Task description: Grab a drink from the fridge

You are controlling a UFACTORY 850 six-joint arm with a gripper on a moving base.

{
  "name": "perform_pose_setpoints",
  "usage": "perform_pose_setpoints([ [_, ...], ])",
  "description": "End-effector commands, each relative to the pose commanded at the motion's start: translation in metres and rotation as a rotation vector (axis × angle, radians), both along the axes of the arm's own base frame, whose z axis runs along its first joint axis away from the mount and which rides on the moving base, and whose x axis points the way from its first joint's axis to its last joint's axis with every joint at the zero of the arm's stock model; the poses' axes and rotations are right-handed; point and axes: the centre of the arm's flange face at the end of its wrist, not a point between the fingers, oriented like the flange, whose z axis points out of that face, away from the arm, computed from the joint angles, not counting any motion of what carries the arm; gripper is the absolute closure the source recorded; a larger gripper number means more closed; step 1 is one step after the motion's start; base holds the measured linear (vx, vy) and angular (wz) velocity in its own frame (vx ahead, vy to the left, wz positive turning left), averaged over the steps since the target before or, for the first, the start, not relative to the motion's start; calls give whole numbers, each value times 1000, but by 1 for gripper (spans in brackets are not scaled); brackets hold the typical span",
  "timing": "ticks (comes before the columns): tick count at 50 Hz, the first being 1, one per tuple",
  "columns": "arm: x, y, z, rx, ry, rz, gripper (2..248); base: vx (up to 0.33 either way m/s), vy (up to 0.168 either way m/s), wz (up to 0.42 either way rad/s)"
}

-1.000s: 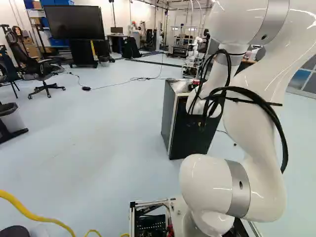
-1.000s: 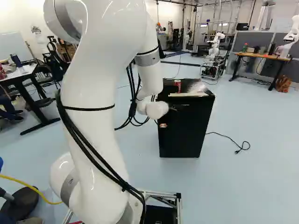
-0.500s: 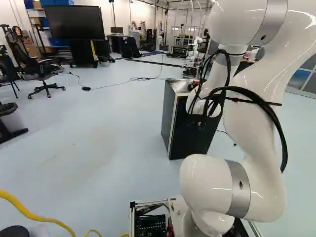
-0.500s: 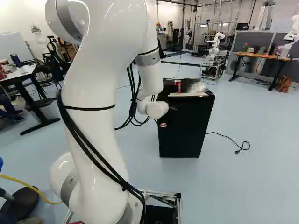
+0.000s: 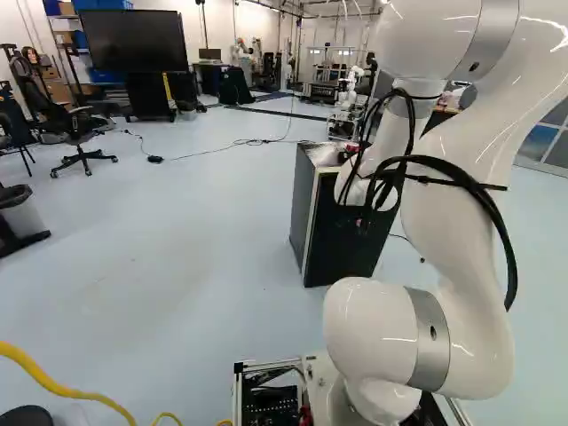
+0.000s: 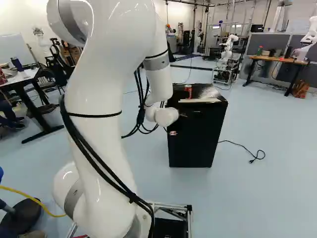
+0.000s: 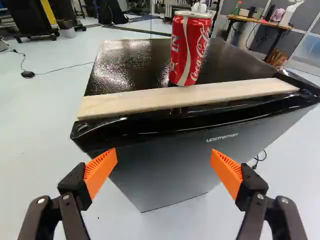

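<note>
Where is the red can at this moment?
In the wrist view, the red can stands upright on the top of the black fridge, just behind the pale wooden strip.

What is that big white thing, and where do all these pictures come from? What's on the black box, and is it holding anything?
The big white thing is a robot arm. Two pictures come from cameras on its base, behind the arm: one at its left, one at its right. The third comes from its wrist, looking along the pincer, which has two fingers with orange pads.

The black box is a small fridge. On top lie a pale wooden strip along the front edge and, just beyond it, a red can standing upright. The pincer is open and holds nothing.
</note>
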Motion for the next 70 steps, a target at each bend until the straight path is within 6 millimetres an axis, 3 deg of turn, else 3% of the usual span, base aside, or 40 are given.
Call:
perform_pose_setpoints([
  [31,-54,6,12,-6,-53,-33,3,0,0,0],
  [70,-43,5,40,-77,-378,-16,3,0,0,0],
])
